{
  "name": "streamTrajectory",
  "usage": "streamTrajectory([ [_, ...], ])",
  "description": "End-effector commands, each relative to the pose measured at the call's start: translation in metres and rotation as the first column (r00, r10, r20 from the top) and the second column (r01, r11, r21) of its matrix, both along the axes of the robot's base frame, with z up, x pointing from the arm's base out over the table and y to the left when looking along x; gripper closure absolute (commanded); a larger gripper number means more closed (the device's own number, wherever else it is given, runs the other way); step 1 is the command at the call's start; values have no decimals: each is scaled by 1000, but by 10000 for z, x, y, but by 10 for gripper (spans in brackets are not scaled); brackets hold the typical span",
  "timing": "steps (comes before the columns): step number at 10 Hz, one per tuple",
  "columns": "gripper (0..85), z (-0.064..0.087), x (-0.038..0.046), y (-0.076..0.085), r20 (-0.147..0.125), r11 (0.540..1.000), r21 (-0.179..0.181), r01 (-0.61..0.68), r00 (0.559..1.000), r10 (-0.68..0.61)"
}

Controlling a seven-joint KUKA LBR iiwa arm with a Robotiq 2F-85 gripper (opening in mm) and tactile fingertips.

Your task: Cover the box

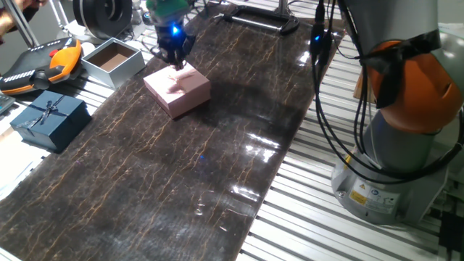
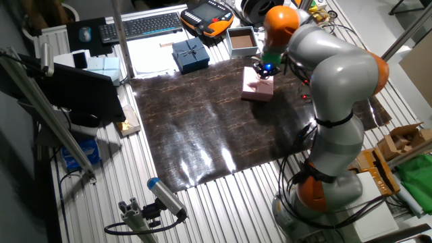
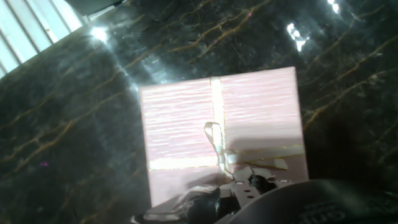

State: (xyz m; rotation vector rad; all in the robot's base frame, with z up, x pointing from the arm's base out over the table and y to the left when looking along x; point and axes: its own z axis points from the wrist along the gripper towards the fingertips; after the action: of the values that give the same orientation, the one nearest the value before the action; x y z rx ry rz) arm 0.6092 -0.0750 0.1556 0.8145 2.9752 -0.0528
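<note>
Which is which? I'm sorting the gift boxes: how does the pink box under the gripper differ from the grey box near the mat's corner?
The pink box is closed, its ribboned lid on; the grey box stands open, showing a brown inside. The pink box sits on the dark mat right below the gripper; the grey box sits off the mat on the slatted table. Both are small and square.

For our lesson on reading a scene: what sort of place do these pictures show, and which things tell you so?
Most likely a robotics lab or workshop. The clues: a robot arm mounted at a ribbed metal table, an orange teach pendant, and a computer keyboard among cables beside the work mat.
</note>
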Motion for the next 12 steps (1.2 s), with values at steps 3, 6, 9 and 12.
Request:
streamTrajectory([
  [3,843,175,-83,-53,-8,999,22,-49,999,50],
  [6,843,342,-104,8,-34,992,2,-128,991,128],
  [9,843,482,-128,99,-50,987,16,-159,986,159],
  [12,843,613,-181,313,-50,987,28,-156,986,157],
])
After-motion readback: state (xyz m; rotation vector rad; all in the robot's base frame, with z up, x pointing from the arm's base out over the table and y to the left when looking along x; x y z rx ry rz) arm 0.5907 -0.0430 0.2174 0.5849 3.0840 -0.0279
